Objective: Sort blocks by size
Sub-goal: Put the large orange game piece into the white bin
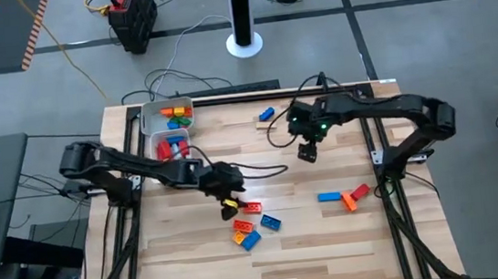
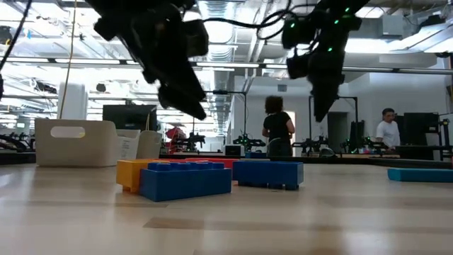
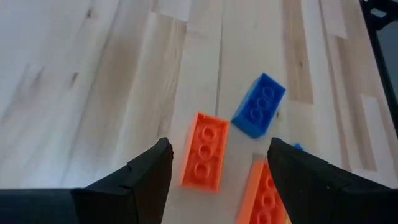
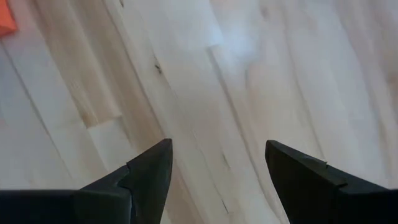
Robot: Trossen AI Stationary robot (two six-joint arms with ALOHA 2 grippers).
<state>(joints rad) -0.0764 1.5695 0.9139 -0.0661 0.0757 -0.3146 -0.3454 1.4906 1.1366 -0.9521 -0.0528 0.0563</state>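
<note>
Two white rectangular plastic trays [image 1: 166, 122] are standing at the far left corner of the wooden worktop [image 1: 332, 241], and both are already holding small plastic toy blocks, orange, blue and red.

The left gripper [image 1: 229, 196] is hovering low above a cluster of blocks near the middle of the near edge. Its fingers [image 3: 134, 180] are standing apart and are holding nothing. In the left wrist view, an orange rectangular plastic block [image 3: 204, 150] is lying flat between the fingers, with a blue rectangular plastic block [image 3: 259, 104] just beside it.

To my judgement, the step in hand is picking the next block from this cluster. The next move is asking the gripper to descend over the orange block and close without pushing the blue neighbour.

The right gripper [image 1: 307, 151] is moving above bare wood toward the far right, fingers also apart and empty. A single small blue block [image 1: 267, 114] is lying near the far edge, and a blue bar with red and orange blocks [image 1: 346, 196] is lying toward the right edge.
</note>
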